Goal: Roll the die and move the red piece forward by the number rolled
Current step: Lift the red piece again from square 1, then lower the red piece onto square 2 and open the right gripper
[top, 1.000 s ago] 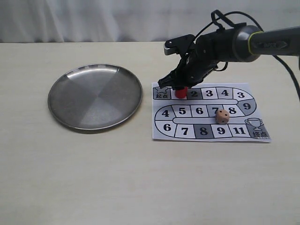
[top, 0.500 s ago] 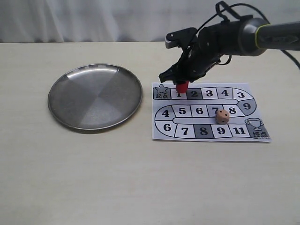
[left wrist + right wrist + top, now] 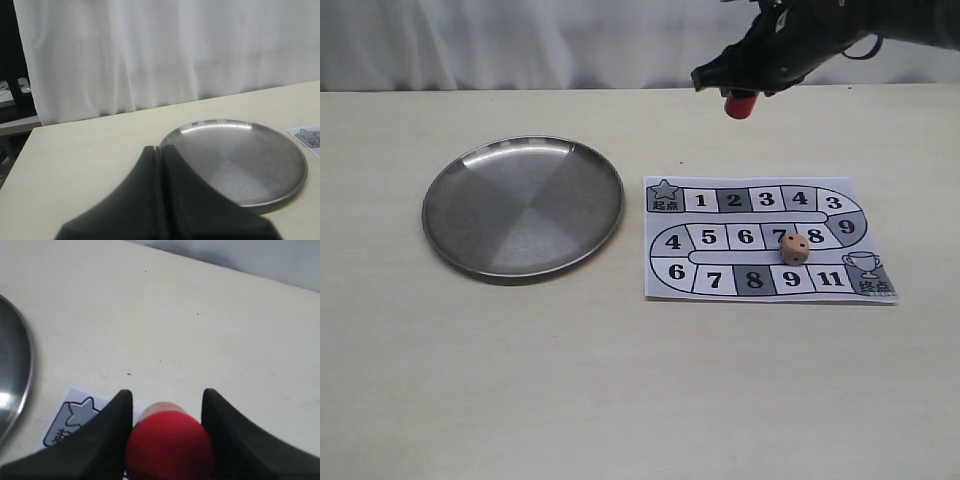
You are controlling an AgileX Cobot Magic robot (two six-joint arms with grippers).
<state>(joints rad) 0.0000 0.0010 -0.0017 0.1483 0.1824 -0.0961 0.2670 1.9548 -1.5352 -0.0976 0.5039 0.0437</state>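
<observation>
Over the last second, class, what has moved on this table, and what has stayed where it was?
The right claw, already shut on the red piece, lifted it off square 1 and raised it well clear of the board. Nothing was let go. The die stayed on the board by squares 7 and 8, and the plate and the board did not move.
</observation>
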